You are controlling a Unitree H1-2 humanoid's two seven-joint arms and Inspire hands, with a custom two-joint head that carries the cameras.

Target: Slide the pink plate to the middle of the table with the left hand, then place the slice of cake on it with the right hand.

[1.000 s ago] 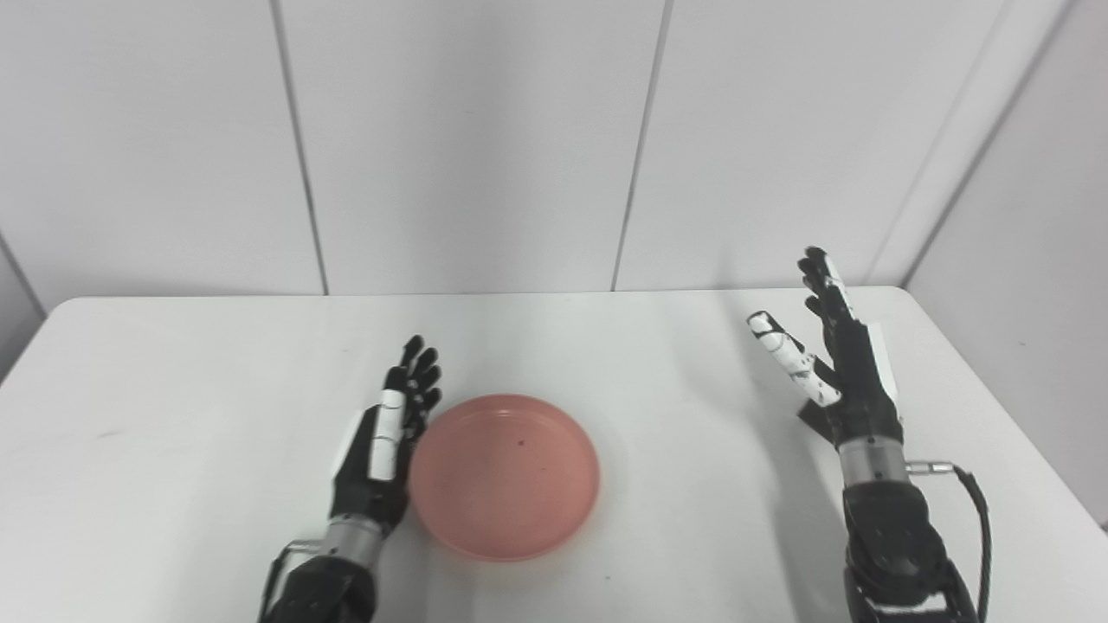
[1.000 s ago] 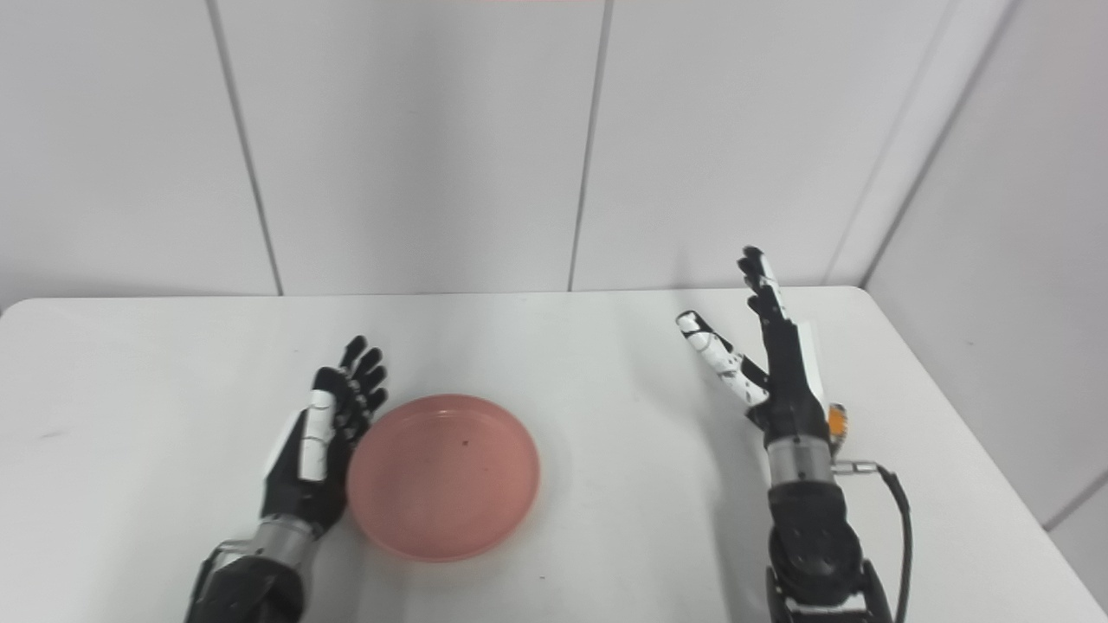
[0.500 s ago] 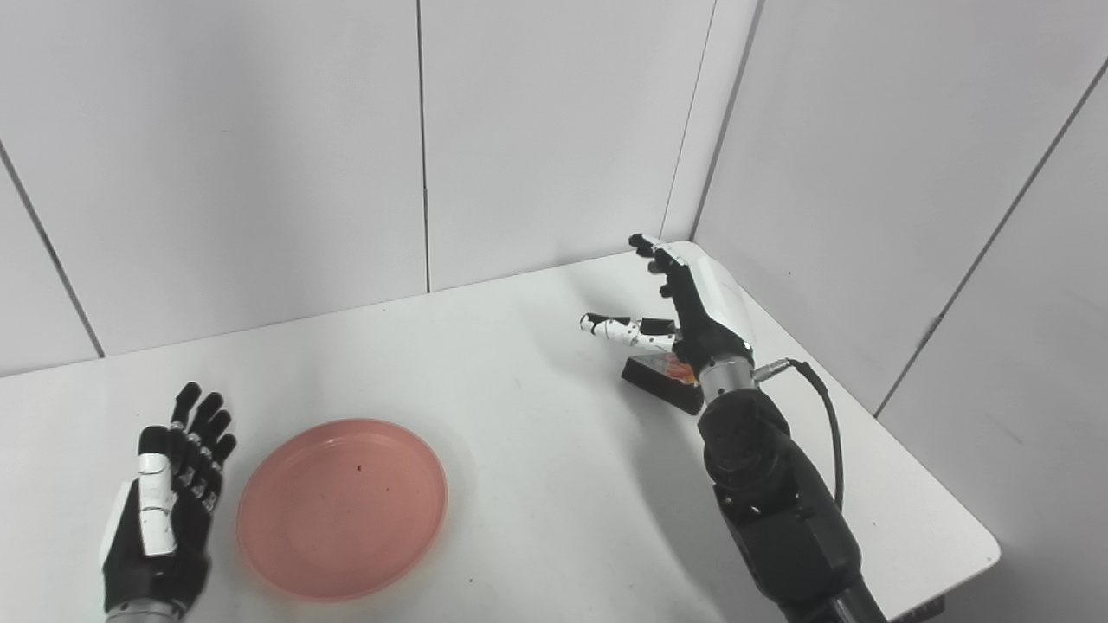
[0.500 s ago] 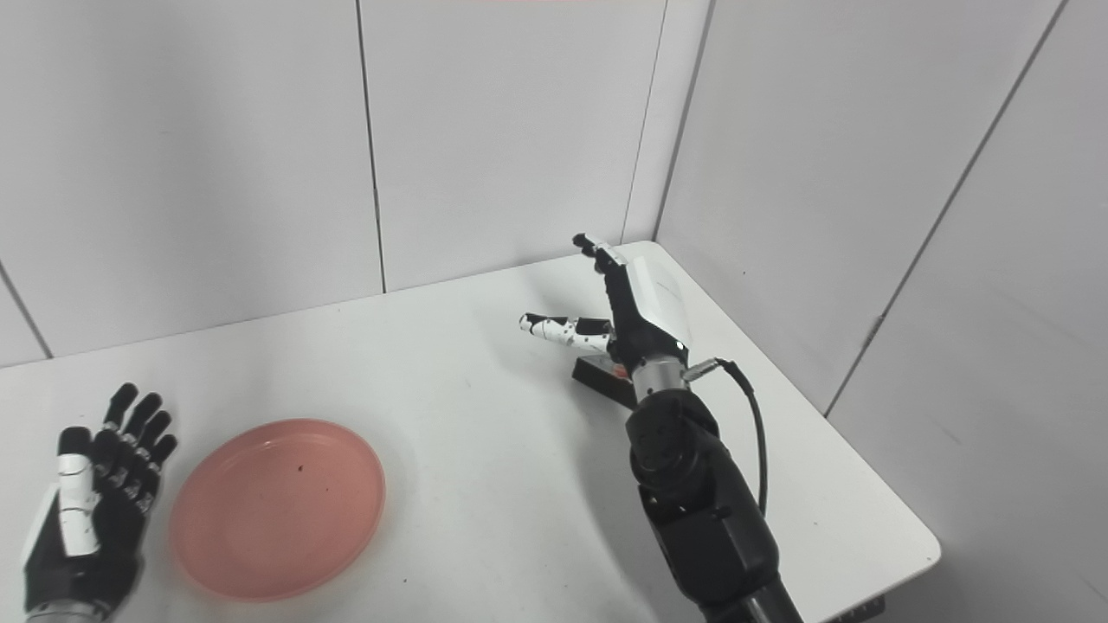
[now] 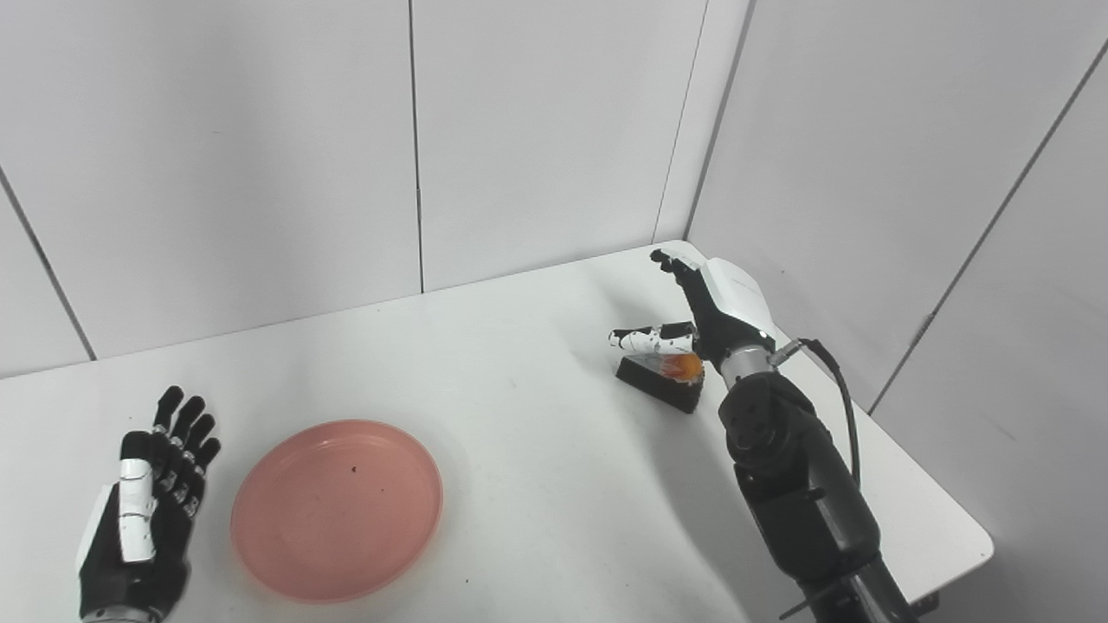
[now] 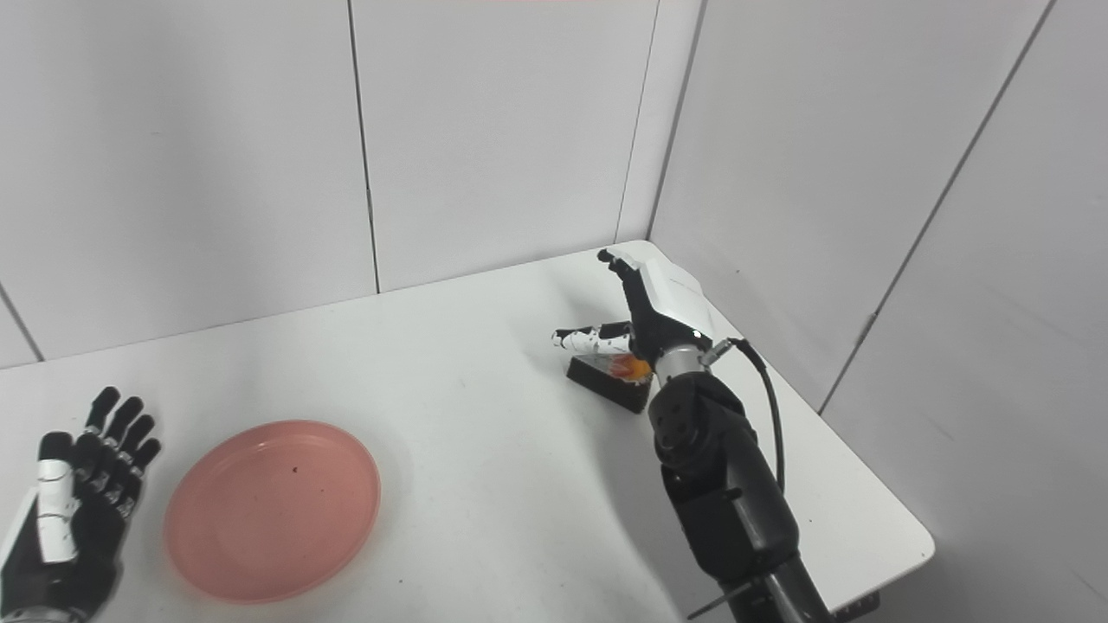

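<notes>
At far left the left hand (image 5: 143,528) rests on the table (image 5: 537,450) with fingers spread and nothing in it, just beside but apart from the plate (image 5: 338,509), which sits low and left in both views. Further right, near the table's far right corner, the cake (image 5: 662,381) lies dark and wedge-shaped with an orange bit on top. Over it hangs the right hand (image 5: 705,316), wide open, thumb stretched across the cake's top and the fingers raised behind; it grips nothing yet, and whether the thumb touches the cake I cannot tell.

Risks, as I judge them: the cake lies close to the right edge, so a closing hand that catches only one side could shove it toward the edge or tip it. A hard pinch could crush a soft slice, and the orange topping looks liable to roll off. The carry to the plate is long, so a weak hold could drop it on the way.

Against half a second ago, the right hand has dipped lower and nearer the cake, thumb now over its top; the left hand and plate lie much as they did, apart from a small camera shift
</notes>
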